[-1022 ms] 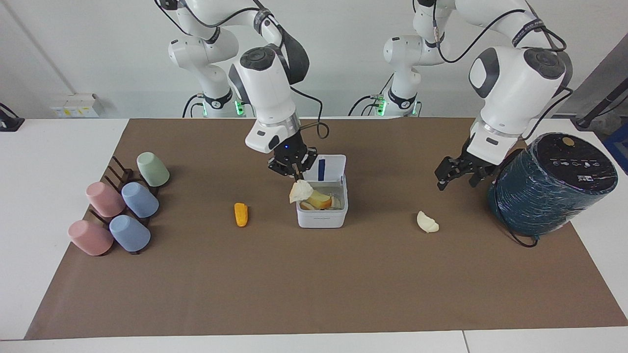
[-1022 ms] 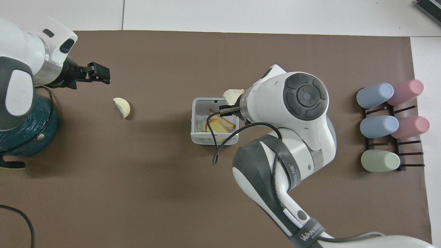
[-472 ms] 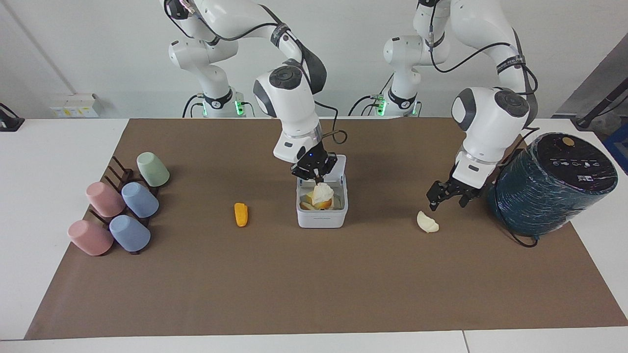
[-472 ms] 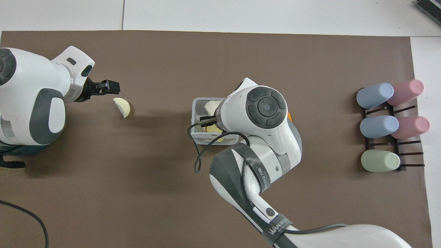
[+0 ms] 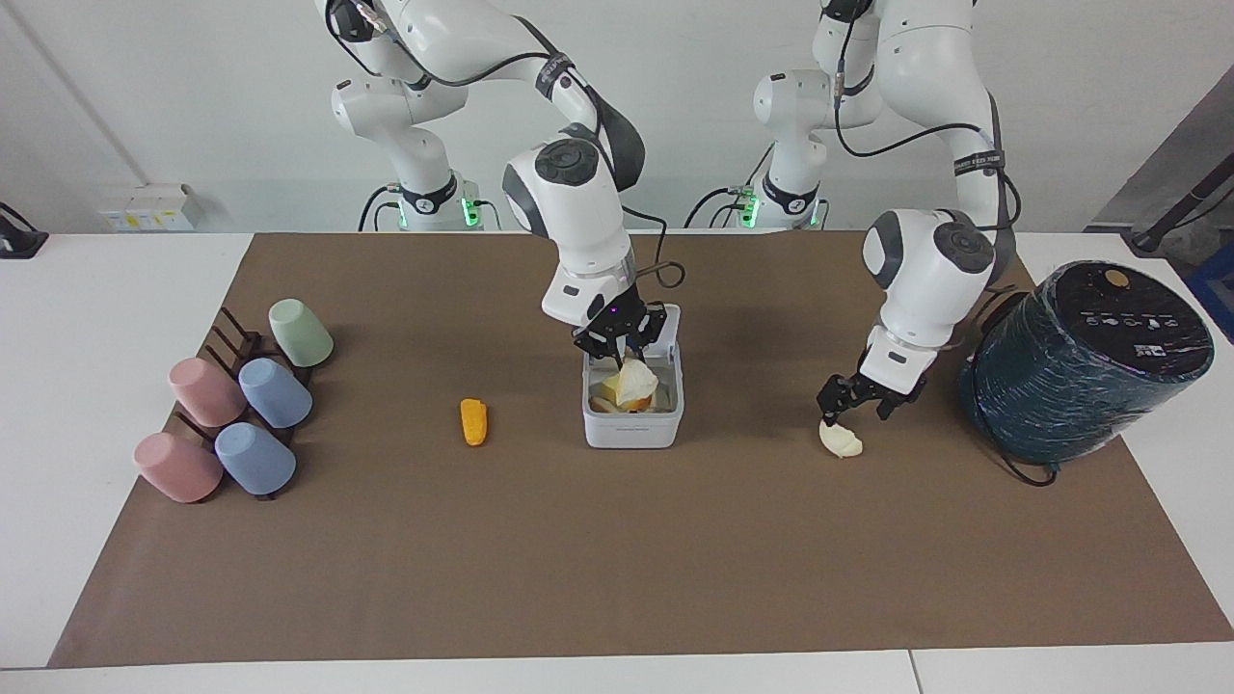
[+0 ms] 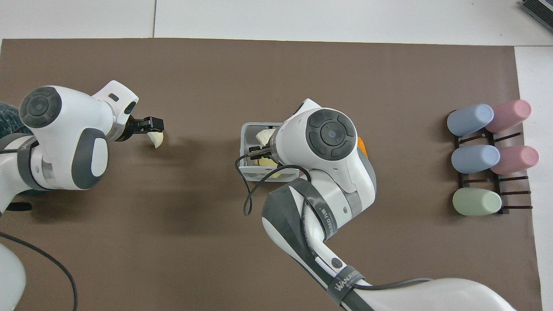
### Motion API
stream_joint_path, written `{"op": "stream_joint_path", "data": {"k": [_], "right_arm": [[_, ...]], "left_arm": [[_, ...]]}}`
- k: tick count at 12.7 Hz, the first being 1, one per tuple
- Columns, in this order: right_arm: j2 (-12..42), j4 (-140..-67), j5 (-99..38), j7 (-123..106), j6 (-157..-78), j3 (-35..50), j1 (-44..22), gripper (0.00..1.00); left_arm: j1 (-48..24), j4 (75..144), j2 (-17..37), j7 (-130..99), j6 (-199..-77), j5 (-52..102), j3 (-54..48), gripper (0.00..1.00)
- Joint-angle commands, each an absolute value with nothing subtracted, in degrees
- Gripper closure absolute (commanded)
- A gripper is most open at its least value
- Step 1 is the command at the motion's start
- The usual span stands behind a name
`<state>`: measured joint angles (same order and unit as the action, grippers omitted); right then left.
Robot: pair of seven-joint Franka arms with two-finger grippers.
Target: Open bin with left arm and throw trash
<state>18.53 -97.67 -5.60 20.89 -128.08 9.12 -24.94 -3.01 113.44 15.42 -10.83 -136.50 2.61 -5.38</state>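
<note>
Overhead, the right arm hides part of the bin; facing, right gripper fingers part-spread above a wedge; left gripper spread over another wedge.

Glossy white plastic bin on a matt brown paper-like mat; arms glossy.

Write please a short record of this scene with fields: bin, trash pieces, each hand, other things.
bin: white bin, lid open, mid-mat, scraps inside
trash in bin: cream-white wedge at the rim, under the right hand
trash on mat: orange piece beside the bin, toward the right arm's end; second cream wedge toward the left arm's end
right hand: over the open bin, just above the wedge
left hand: open, low over the second cream wedge
other: pastel cups on a rack; dark teal cylinder
</note>
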Motion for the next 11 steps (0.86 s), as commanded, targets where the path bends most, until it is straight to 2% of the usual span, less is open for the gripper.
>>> {"op": "stream_joint_path", "data": {"k": [1,3,4,6,7,9,11], "right_arm": [[18.5,-97.7,-6.5,21.7,-128.6,9.3,-24.8,0.03],[18.5,-97.6,-6.4,21.7,-128.6,9.3,-24.7,0.00],[18.5,-97.3,-6.4,21.8,-128.5,9.3,-24.7,0.00],[17.5,-96.9,-5.8,21.8,-128.4,9.1,-23.7,0.00],[16.5,-96.8,-5.5,21.7,-128.6,9.0,-22.9,0.00],[14.7,-96.8,-5.2,20.8,-128.3,8.8,-19.5,0.00],[12.8,-97.1,-4.5,16.2,-125.7,8.8,-15.4,0.00]], "left_arm": [[-3.2,114.3,17.6,-11.2,-140.8,1.8,-5.4,0.00],[-3.2,114.5,17.8,-11.3,-141.5,1.9,-5.4,0.03],[-3.3,114.5,18.4,-12.5,-142.3,1.9,-5.4,0.09],[-4.1,114.7,19.2,-15.1,-143.4,1.9,-5.4,0.28],[-4.7,114.6,19.2,-15.4,-143.5,1.9,-5.4,0.42],[-4.7,114.6,19.2,-15.4,-143.4,1.9,-5.4,0.76],[-4.7,114.1,19.3,-15.3,-143.1,1.8,-5.4,1.00]]}}
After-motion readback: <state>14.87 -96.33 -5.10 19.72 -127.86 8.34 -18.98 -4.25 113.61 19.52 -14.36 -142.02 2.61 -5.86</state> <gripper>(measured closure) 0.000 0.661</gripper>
